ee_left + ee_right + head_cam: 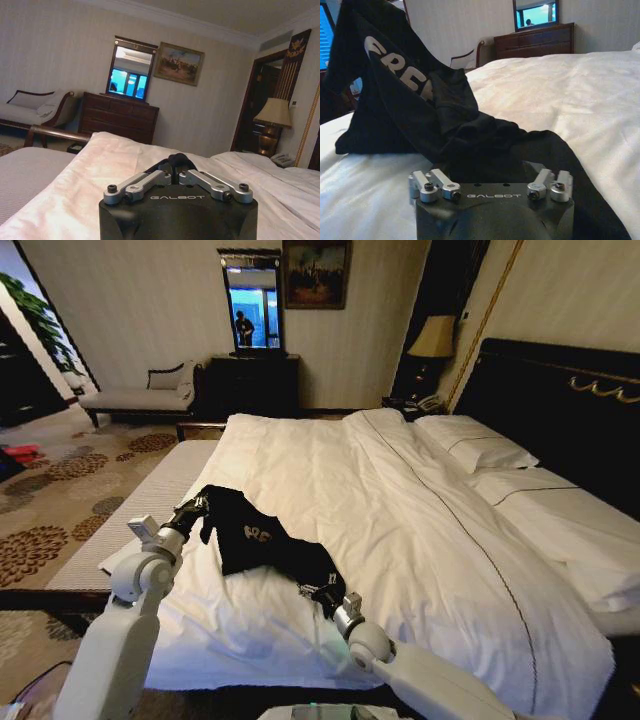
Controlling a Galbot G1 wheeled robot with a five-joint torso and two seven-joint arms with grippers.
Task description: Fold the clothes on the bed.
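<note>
the black t-shirt (pixel 262 543) stretches diagonally across the bed (pixel 420 540) between both arms: left gripper (pixel 196 506) jaws pinch its far end, right gripper (pixel 328 595) jaws are closing at its near end.

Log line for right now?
left claw shut on shirt | right claw closing at shirt | shirt bunched on bed
</note>
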